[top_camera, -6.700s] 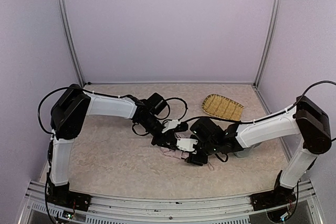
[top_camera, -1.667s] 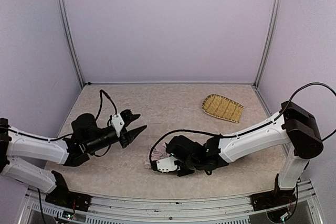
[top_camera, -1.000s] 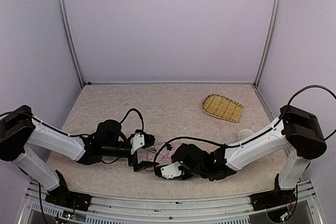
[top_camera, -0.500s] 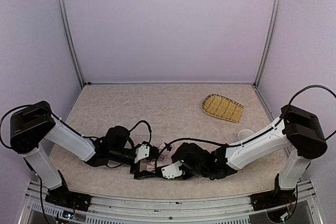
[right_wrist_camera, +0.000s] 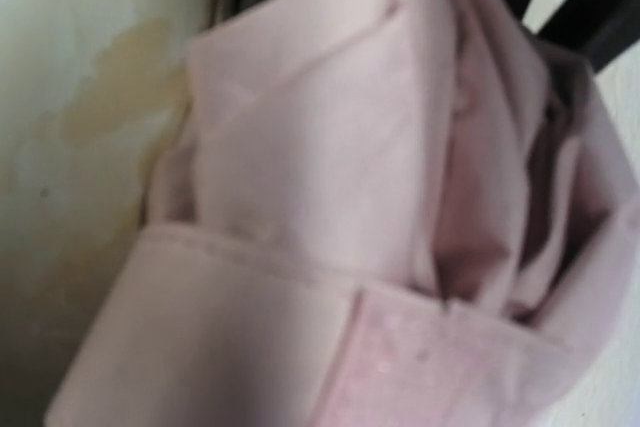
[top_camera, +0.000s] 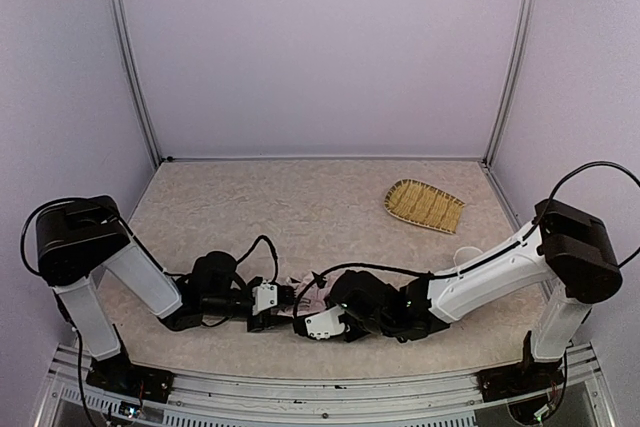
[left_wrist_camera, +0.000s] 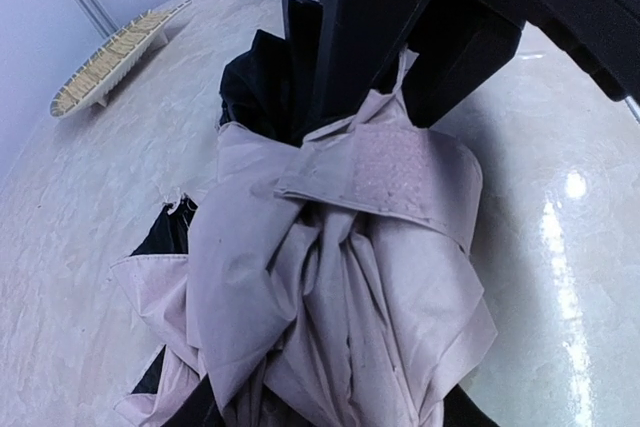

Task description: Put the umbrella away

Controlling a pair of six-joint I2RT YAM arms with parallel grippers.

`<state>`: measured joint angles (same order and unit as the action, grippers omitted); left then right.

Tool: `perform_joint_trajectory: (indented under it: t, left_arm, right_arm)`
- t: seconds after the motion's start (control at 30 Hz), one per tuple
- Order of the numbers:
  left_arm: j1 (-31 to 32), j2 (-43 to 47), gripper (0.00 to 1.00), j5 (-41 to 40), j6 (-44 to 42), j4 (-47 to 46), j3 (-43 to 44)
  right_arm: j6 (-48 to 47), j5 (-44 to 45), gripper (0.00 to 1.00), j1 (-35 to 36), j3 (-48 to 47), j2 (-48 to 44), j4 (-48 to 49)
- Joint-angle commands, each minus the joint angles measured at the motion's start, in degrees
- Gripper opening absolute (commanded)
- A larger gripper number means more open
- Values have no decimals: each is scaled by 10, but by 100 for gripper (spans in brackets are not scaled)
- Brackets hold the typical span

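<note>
Tabletop (top_camera: 300, 207) bears umbrella (left_wrist_camera: 340, 277), half-hidden between left gripper (top_camera: 277, 318) and right gripper (top_camera: 304, 326).

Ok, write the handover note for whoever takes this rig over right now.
Right gripper: fingers shut on the pale pink folding umbrella with black lining, near the table's front edge.
Left gripper: low against the same bundle; about half open; whether it is closing cannot be told.
Done: canopy collapsed and bunched, pale strap lying across it.
Left: fabric loose, lining showing; strap fastening unclear. Tidy folds, secure strap.
Woven bamboo tray sits apart, far right.
</note>
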<state>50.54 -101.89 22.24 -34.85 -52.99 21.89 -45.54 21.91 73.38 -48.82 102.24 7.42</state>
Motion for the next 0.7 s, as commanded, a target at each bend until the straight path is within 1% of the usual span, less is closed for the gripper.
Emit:
perform_joint_trajectory:
  t: [0.0,0.03,0.13,0.23,0.27,0.3,0.33,0.37,0.4,0.43,0.57,0.67]
  left_arm:
    - [-9,-27,25,14,-11,-11,-10]
    - [-10,-27,20,15,-12,-10,-9]
    - [-10,-23,0,12,-18,4,-6]
    - [-8,-23,0,7,-25,21,-1]
    - [-6,-23,0,3,-34,36,3]
    - [-3,-26,0,0,-45,56,8]
    - [4,-29,0,-5,-61,84,15]
    - [10,-35,0,-13,-77,109,22]
    - [17,-41,0,-24,-88,126,28]
    - [23,-46,0,-35,-97,137,31]
    - [33,-57,0,-56,-108,157,38]
    - [32,-55,0,-66,-112,158,37]
  right_arm:
    - [33,-67,0,4,7,30,-55]
    - [35,-67,4,4,7,29,-52]
    - [41,-58,30,4,8,29,-48]
    - [58,-28,44,4,8,28,-41]
    - [67,-17,50,4,6,25,-41]
    - [76,-13,66,4,3,21,-44]
    - [84,-12,71,4,1,11,-47]
    - [95,-16,73,4,1,3,-52]
    - [100,-19,95,4,1,-7,-55]
    - [108,-21,99,4,1,-17,-61]
    - [147,-39,100,4,-7,-66,-102]
    - [177,-85,100,4,-14,-114,-135]
